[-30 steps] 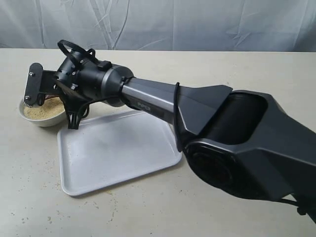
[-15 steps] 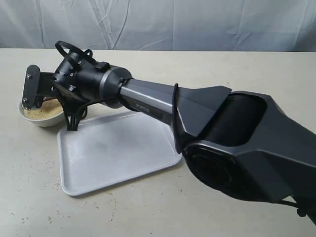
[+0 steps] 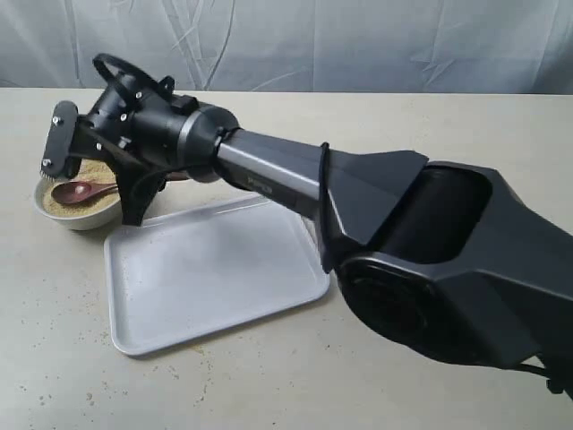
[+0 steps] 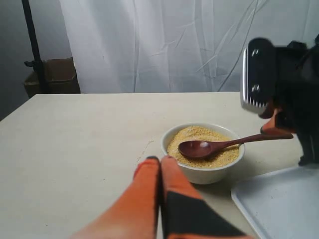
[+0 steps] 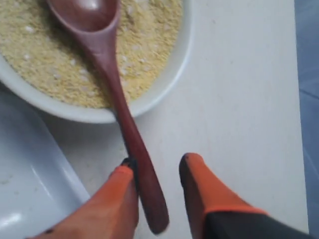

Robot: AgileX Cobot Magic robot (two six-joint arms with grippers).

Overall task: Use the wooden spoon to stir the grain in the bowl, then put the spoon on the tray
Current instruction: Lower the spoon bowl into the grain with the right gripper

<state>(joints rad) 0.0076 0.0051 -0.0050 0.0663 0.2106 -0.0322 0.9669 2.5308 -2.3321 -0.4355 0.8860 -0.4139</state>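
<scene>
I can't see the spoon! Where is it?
Exterior view, far left: the wooden spoon rests on the grain in the bowl, handle between the right fingers.

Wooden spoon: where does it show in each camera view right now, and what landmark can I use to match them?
Exterior view: wooden spoon at far left, head resting in the bowl.
Left wrist view: wooden spoon lying in the bowl beyond the left gripper.
Right wrist view: wooden spoon handle end between the right gripper's open fingers.
Shared landmark: the white bowl of grain.
</scene>
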